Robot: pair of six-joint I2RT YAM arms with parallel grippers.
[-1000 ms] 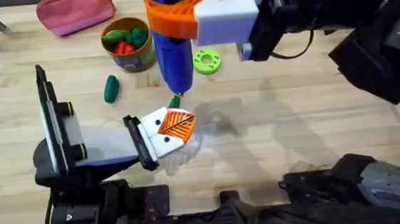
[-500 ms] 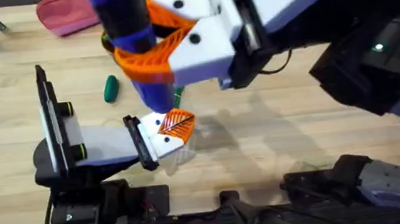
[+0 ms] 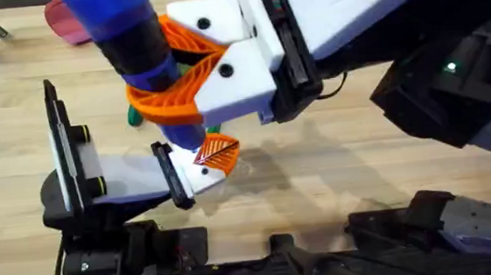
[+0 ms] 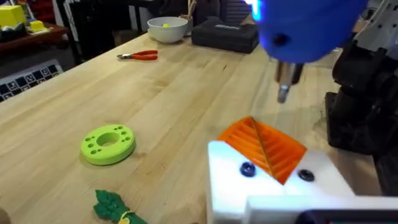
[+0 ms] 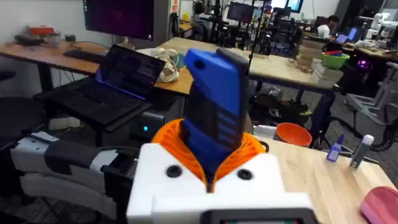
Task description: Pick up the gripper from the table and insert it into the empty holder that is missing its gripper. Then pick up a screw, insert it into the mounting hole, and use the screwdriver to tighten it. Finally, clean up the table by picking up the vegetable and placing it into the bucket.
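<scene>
- The table [image 3: 379,158] is crossed by the right arm, which rises close under the overhead camera; its right gripper [image 3: 175,77] is clamped on the screwdriver [image 3: 127,32], the orange ribbed pads [image 5: 249,149] pressed against the blue body on both sides.
- The black-framed left gripper [image 3: 77,173] is seen at the near left of the table, its white holder [image 4: 273,186] pointing toward the middle.
- The small orange pads are seated in that holder, ribbed face up, with two dark screw points visible on the white block beside it.
- The metal tip [image 4: 284,84] of the screwdriver is held just above the holder, apart from it, not yet on a screw.
- The tightening step is judged to be in hand: the tip should be lowered straight and kept upright over the screw head, with light pressure so the holder is not pushed aside.
- The green disc [image 4: 107,143] and a leafy green vegetable [image 4: 115,208] lie near the holder, still to be cleared.
- The left gripper is seen closed.
</scene>
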